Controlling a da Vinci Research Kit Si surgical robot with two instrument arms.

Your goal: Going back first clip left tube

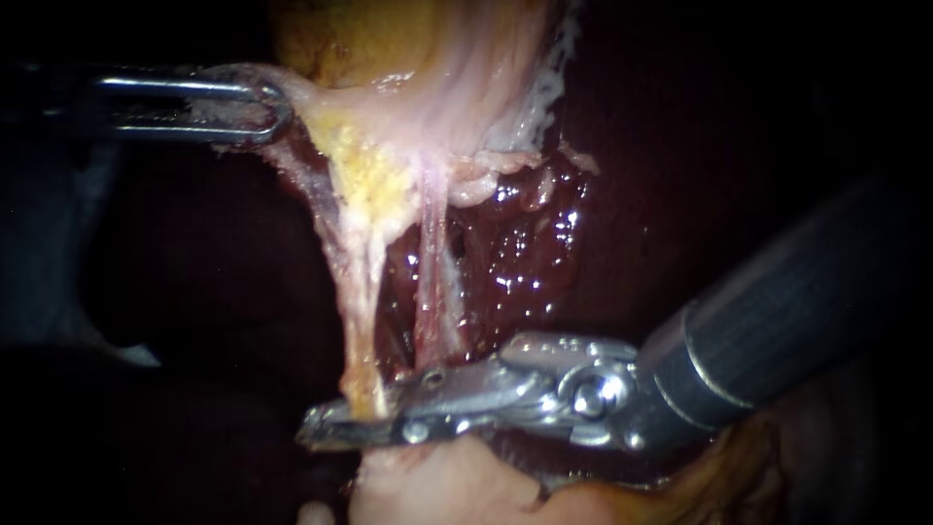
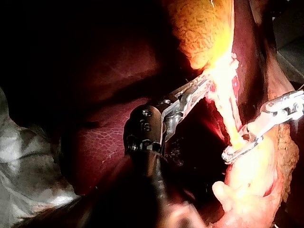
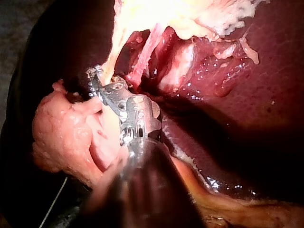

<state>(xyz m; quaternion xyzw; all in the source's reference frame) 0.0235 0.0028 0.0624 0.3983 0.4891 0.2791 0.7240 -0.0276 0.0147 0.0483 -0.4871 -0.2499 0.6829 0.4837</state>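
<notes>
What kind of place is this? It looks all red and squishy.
Probably a surgery practice bench, seen from very close. The clues are the dark red liver, the yellowish gallbladder gripped by the left instrument, and the right instrument reaching a thin tube.
</notes>
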